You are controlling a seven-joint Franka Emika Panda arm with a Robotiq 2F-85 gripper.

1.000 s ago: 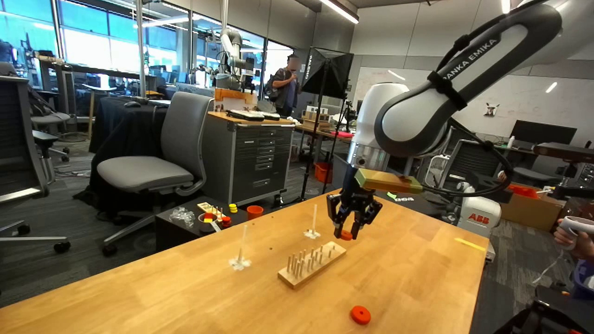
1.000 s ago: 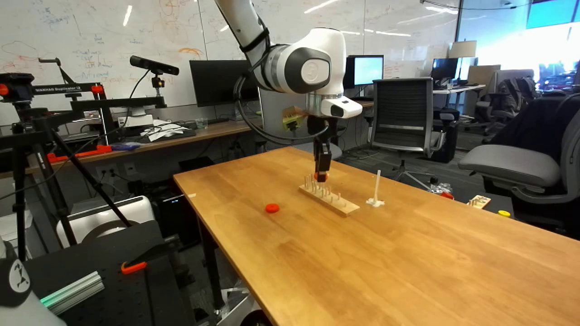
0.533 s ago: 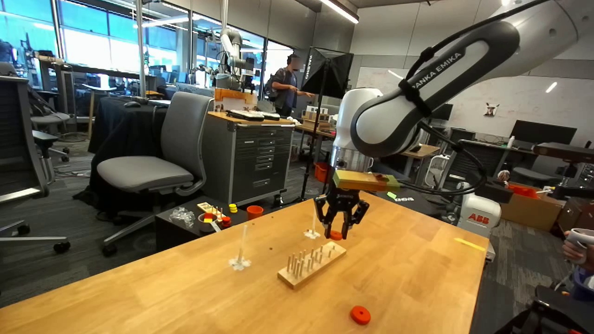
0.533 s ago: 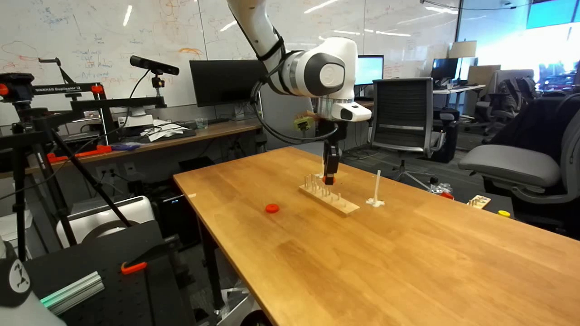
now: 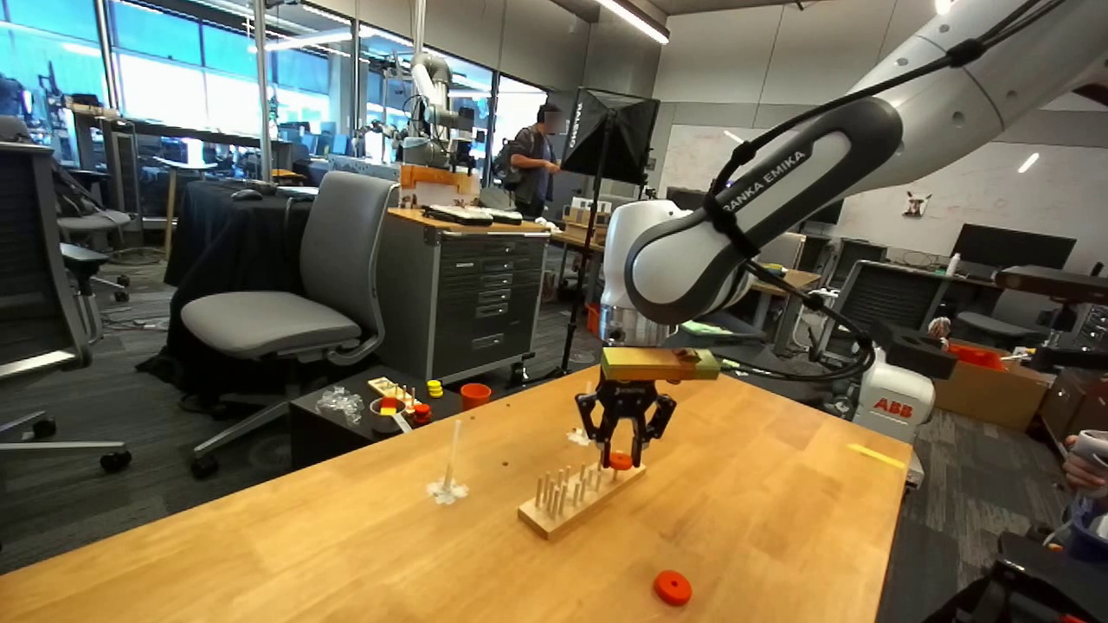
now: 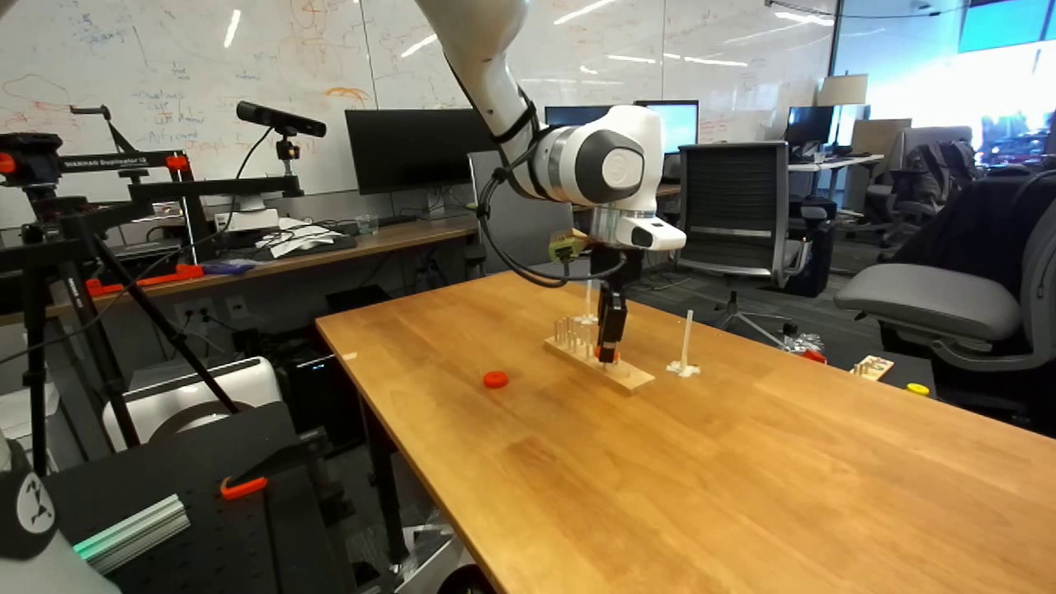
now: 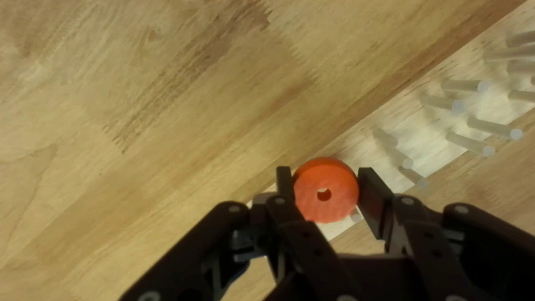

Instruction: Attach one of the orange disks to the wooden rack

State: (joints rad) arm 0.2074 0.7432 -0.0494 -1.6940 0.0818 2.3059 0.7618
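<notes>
- Down it is coming! Since the earlier frame the gripper (image 5: 621,465) is dropping lower and sliding toward the end of the wooden rack (image 6: 635,381) where fewer pegs (image 7: 403,160) are standing, the orange disk (image 7: 326,182) travelling along.
- The fingers (image 7: 285,179) are clamping that disk from both sides, and it is looking roughly level.
- In both exterior views the disk is hanging right over the rack; whether it is touching a peg is not showing.
- The wrist view is giving the tight look: a peg tip (image 7: 356,215) is peeping out at the disk's edge, and a pale sliver is showing through the hole, peg or board, no telling which.
- So this is looking like the threading, and precision is counting: the gripper is likely needing to centre the hole over one peg, then ease straight down. Pressing off-centre is risking a skewed disk or a shoved rack; loosening the grip is best waiting until wood is poking through the hole.
- Farther off, the spare disk (image 5: 665,590) is lying flat on the table (image 5: 779,484), well apart from the rack.
- An upright stick (image 5: 453,456) is standing across the table.
- Way back, a person (image 5: 530,164) is standing beside a black softbox (image 5: 606,130).
</notes>
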